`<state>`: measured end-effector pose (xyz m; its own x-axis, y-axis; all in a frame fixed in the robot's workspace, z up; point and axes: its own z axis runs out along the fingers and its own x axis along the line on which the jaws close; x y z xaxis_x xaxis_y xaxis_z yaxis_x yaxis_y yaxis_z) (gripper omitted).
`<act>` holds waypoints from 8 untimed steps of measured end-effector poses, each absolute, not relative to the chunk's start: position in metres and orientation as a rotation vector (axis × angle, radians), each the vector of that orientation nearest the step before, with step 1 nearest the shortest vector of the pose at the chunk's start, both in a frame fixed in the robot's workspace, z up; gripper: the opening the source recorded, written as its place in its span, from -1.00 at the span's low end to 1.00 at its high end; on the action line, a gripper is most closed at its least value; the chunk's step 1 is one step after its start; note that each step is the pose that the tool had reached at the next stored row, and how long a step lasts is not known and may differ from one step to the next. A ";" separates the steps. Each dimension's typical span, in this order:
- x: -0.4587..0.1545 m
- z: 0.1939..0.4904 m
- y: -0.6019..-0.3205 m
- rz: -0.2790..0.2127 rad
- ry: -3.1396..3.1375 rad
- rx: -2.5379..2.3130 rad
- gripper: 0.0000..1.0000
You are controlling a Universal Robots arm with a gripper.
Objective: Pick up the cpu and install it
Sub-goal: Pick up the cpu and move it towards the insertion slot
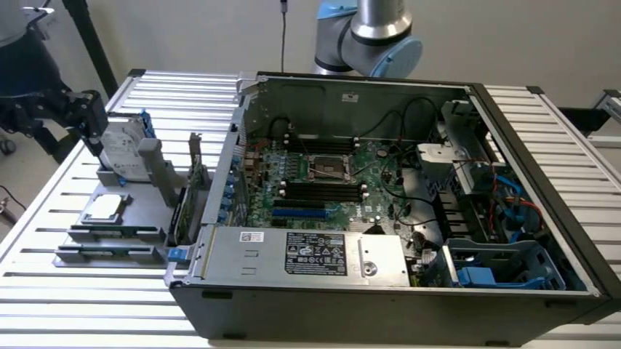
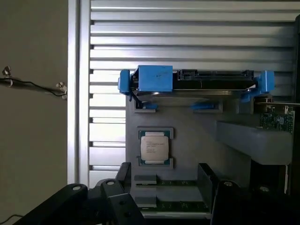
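The cpu (image 2: 154, 147) is a small square chip with a dull silver top. It lies flat in a recess of the grey holder (image 2: 197, 136), and it also shows on the table by the exterior view's left (image 1: 105, 209). My gripper (image 2: 164, 190) hangs above and short of the cpu, open, with its black fingers (image 2: 123, 199) wide apart and nothing between them. In the exterior view the gripper (image 1: 92, 123) is at the far left, over the table's edge beside the holder. The motherboard's socket (image 1: 330, 169) sits inside the open computer case (image 1: 388, 291).
A silver hard drive in a blue frame (image 2: 194, 82) stands on edge at the holder's far end (image 1: 123, 149). A green card (image 2: 276, 119) stands upright beside it. Memory sticks (image 1: 112, 233) lie in slots near the cpu. The case wall (image 1: 218, 189) rises right of the holder.
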<state>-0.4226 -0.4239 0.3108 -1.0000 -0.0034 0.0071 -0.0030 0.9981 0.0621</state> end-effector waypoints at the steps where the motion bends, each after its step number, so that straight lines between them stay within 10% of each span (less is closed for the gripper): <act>1: -0.423 0.309 -0.424 -0.097 -3.133 0.005 0.36; 8: -0.423 0.296 -0.424 -0.097 -3.133 0.006 0.36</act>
